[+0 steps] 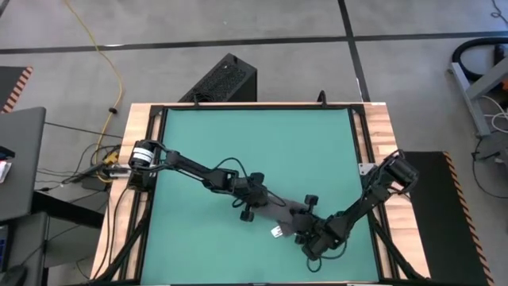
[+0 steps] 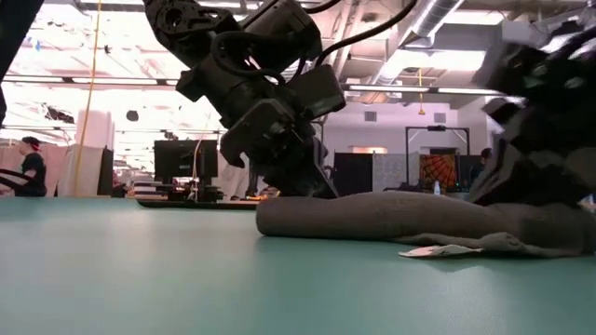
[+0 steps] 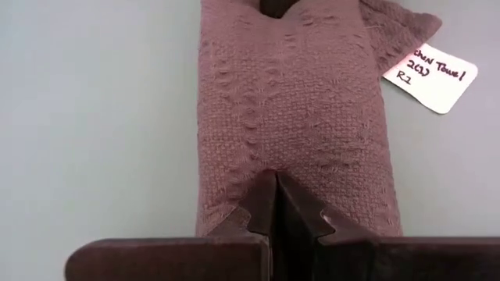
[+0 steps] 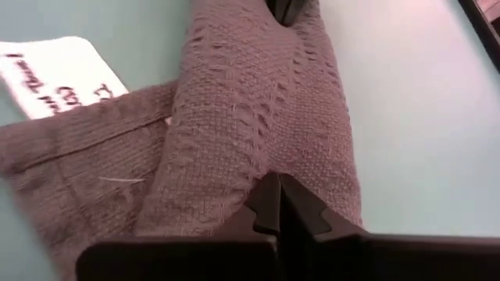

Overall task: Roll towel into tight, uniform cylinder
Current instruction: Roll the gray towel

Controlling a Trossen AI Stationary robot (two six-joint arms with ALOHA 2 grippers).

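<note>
Left gripper [image 3: 275,204]: dark two-finger tool, fingers drawn together to a narrow seam, tips pressed into one end of the towel. In the high view it [image 1: 255,202] sits at the end of the roll nearer the mat's centre.

Right gripper [image 4: 280,204]: same type, fingers likewise closed tip to tip, pushed into the opposite end of the towel; in the high view it [image 1: 317,230] is toward the mat's right front corner.

Towel [image 2: 372,219]: muted mauve-brown waffle-weave cloth, rolled into a low cylinder lying flat on the mat. Long axis runs diagonally from near the mat's centre toward its right front corner, spanning the two grippers. One loose flap [image 4: 86,148] lies unrolled beside the roll at the right gripper's end.

Tag [image 3: 430,74]: small white card with handwriting, attached at the flap's edge, lying flat on the mat just beside the roll.

Mat [image 1: 254,143]: large teal sheet covering the wooden-edged table [image 1: 139,119].

Containers: black perforated box [image 1: 222,79] on the floor beyond the mat's far edge; contents not visible.
</note>
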